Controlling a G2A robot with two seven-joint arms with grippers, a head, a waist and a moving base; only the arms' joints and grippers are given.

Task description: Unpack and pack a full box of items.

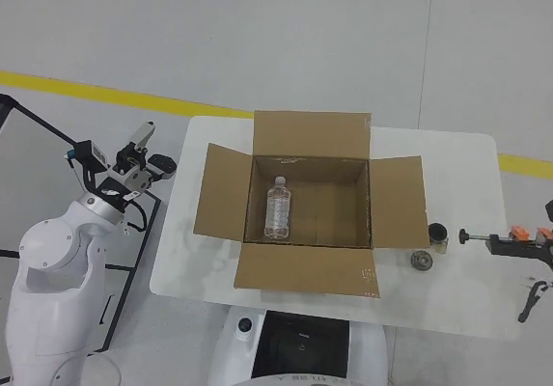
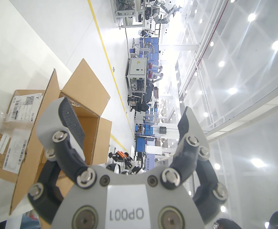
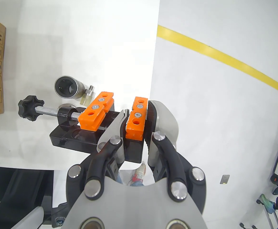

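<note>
Right gripper (image 3: 137, 110) clamped on the outer orange block of the small black bench vise with orange jaw blocks (image 3: 86, 125), one finger in the gap between the blocks, the other outside. The vise is over the right edge of the white table (image 1: 450, 174), well right of the open brown cardboard box (image 1: 310, 270); can't tell if it rests or hangs. It looks rigid and probably heavy for its size, with the weight toward the screw-knob end, so gripped at one end it may swivel. Clear plastic bottle (image 1: 277, 207) lies flat on the box floor: likely light, will roll, best taken across mid-body. Left gripper (image 2: 124, 108) has fingers apart, empty, off the table's left side. Short metal cylinder (image 3: 67, 88) lies just beside the vise screw. Unclear: bottle full or not, box floor under the near wall, what the small round metal part (image 1: 420, 261) is
</note>
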